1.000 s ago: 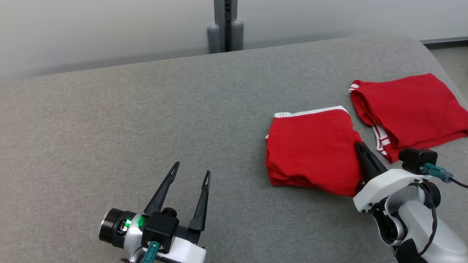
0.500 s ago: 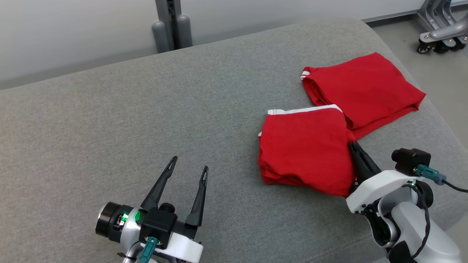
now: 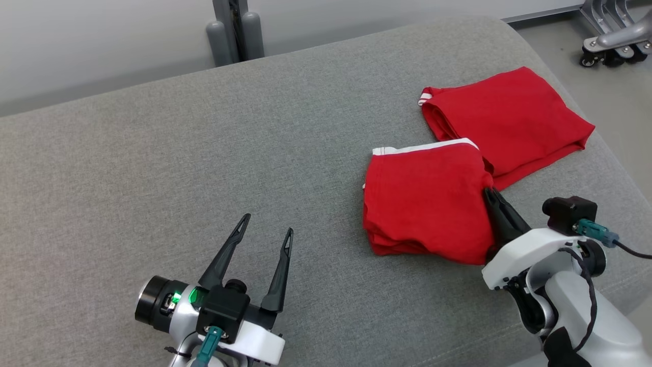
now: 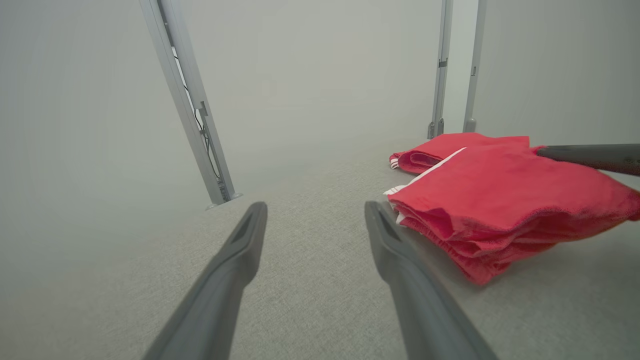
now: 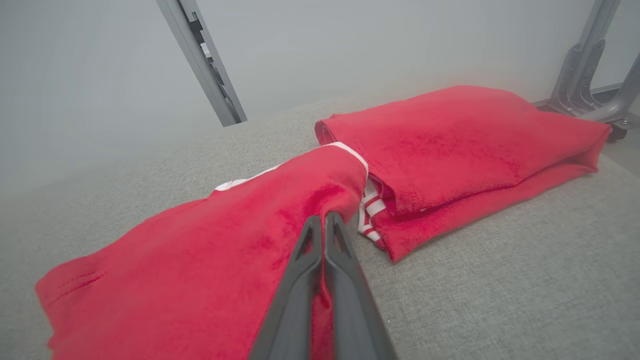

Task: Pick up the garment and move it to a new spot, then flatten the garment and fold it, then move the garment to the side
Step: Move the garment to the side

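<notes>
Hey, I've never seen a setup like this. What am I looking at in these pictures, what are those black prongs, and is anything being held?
This is a wheeled robot with two arms. The picture from above is taken by a camera on its head, looking down at a grey padded surface. The other two pictures come from cameras on its wrists, each looking along that arm's own fingers. The black prongs are those fingers, two on each hand. The left hand is open above bare surface and holds nothing. The right hand is shut, pinching the edge of the nearer red garment, which is folded. The farther red garment, also folded, lies just behind it, and the two touch at one corner.
</notes>
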Motion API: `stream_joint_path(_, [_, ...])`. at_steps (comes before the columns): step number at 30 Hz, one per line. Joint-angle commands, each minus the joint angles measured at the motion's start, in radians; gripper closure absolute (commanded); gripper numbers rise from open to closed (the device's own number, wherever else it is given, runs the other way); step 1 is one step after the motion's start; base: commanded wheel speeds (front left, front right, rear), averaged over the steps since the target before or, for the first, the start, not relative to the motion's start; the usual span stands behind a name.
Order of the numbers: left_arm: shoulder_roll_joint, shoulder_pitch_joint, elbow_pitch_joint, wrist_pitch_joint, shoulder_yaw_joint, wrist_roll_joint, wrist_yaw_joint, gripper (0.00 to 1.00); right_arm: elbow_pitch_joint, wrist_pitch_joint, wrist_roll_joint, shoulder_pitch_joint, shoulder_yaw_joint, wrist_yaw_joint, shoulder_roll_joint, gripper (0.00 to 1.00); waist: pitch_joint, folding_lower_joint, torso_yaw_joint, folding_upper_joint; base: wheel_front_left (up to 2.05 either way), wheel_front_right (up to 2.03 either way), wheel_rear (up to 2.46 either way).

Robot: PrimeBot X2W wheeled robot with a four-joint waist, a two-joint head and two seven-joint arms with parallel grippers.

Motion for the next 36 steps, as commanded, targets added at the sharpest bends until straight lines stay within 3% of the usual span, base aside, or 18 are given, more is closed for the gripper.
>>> stream_joint_path(1, [0.009,-0.015,-0.001,-0.002,0.001,0.008,0.000,0.00,-0.004,-0.006,-0.013,-0.019,0.011,0.000,-0.015,1.00,0.007,0.0000,0.008,0.0000,0.00,0.00,0.00])
stream_joint_path(10, [0.037,-0.040,-0.029,-0.002,0.001,0.018,-0.002,0.00,0.018,-0.006,-0.108,-0.203,0.181,0.000,-0.128,1.00,0.071,0.0000,0.021,0.0000,0.00,0.00,0.00])
stream_joint_path(16, [0.053,-0.082,-0.043,-0.002,-0.012,0.030,-0.009,0.00,0.050,-0.006,-0.120,-0.328,0.225,0.000,-0.206,1.00,0.135,0.0000,0.048,0.0000,0.00,0.00,0.00])
stream_joint_path(24, [0.053,-0.133,-0.077,-0.002,-0.022,0.013,-0.022,0.00,0.102,-0.006,-0.114,-0.412,0.162,0.000,-0.299,1.00,0.224,0.0000,0.088,0.0000,0.00,0.00,0.00])
stream_joint_path(36, [0.046,-0.196,-0.134,-0.002,-0.059,0.017,-0.042,0.00,0.214,-0.006,-0.225,-0.458,0.037,0.000,-0.384,1.00,0.298,0.0000,0.132,0.0000,0.00,0.00,0.00])
